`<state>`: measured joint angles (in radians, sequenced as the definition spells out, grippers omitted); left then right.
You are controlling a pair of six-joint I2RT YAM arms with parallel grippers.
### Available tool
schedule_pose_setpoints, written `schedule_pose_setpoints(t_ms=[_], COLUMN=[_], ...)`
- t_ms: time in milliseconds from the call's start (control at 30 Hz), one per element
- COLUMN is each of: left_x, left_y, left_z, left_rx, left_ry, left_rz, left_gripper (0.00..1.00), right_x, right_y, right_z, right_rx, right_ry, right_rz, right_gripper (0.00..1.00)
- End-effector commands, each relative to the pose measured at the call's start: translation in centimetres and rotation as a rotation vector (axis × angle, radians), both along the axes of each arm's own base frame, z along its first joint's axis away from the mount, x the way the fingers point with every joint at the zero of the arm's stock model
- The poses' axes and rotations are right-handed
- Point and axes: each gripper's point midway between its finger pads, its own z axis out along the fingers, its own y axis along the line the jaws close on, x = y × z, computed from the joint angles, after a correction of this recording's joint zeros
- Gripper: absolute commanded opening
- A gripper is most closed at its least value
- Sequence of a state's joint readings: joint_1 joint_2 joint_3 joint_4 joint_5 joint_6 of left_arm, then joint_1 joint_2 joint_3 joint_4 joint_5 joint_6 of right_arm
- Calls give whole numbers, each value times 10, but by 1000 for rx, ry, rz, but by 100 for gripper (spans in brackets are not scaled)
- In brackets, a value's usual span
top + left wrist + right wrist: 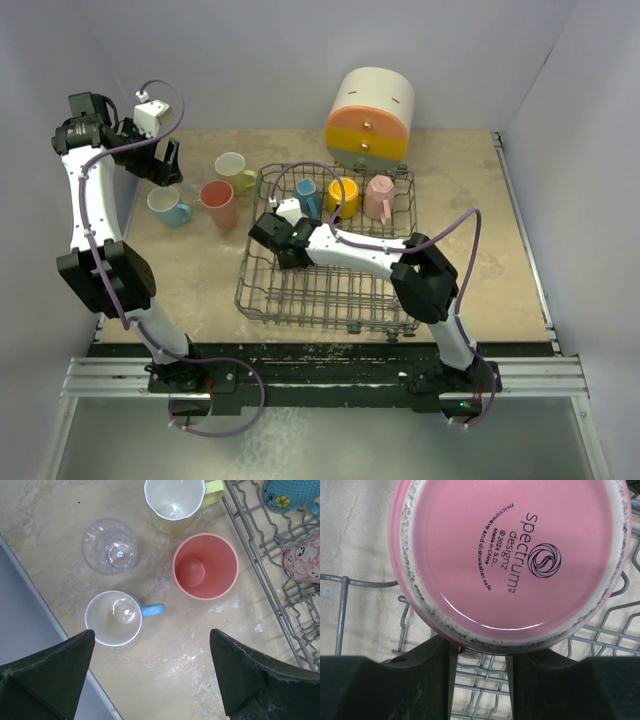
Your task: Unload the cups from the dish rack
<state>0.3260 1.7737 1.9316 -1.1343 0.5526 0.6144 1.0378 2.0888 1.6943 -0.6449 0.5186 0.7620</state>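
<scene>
Four cups (205, 566) are set on the table (480, 250) below the wide-open left gripper (152, 632); left in the dish rack (250, 262) are three mugs (343, 193) and a pink cup (510, 555) flanked by the right gripper (480, 650), though whether it is clamped cannot be told.

The pink cup (510, 555) overruns the right wrist view's top edge. Its walls and handle are unseen, and whether the right end effector (480, 652) pinches it cannot be told. The left wrist view crops a lime cup (175, 502) at the top, and a blue patterned cup (290, 495) and a pink patterned cup (303, 560) at the right.
</scene>
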Motion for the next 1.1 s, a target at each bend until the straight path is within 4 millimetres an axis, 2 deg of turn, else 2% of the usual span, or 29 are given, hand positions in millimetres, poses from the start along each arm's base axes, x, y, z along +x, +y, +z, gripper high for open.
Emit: schedule_pose_setpoints(t_ms=[0,133,333,600,767,867,967,1067], left_x=[-7,-11,-18,-30,-51,-70,-91,-106], left_y=[-11,-15,-28,-72,-109,-132,-151,-164], left_z=[21,26,24,10,17,23,27,38], left_rx=[-25,-32,-48,-47,-79,-126,-126,-102], left_ry=[-56,-66,-70,-70,-127,-174,-251,-364], left_rz=[-35,-53,-109,-231,-397,-522,-666,-765], left_gripper=[99,99,99,99,99,99,99,99], right_x=[11,14,15,15,13,10,2,-19], right_y=[2,2,-2,-5,-7,-6,-2,0], right_z=[5,14,53,131,181,212,245,280], right_rx=[9,17,74,222,374,517,737,965], right_ry=[-64,-87,-133,-216,-233,-196,-120,-39], right_rz=[-26,-32,-45,-50,-36,5,103,250], right_gripper=[40,25,0,0,0,0,0,0])
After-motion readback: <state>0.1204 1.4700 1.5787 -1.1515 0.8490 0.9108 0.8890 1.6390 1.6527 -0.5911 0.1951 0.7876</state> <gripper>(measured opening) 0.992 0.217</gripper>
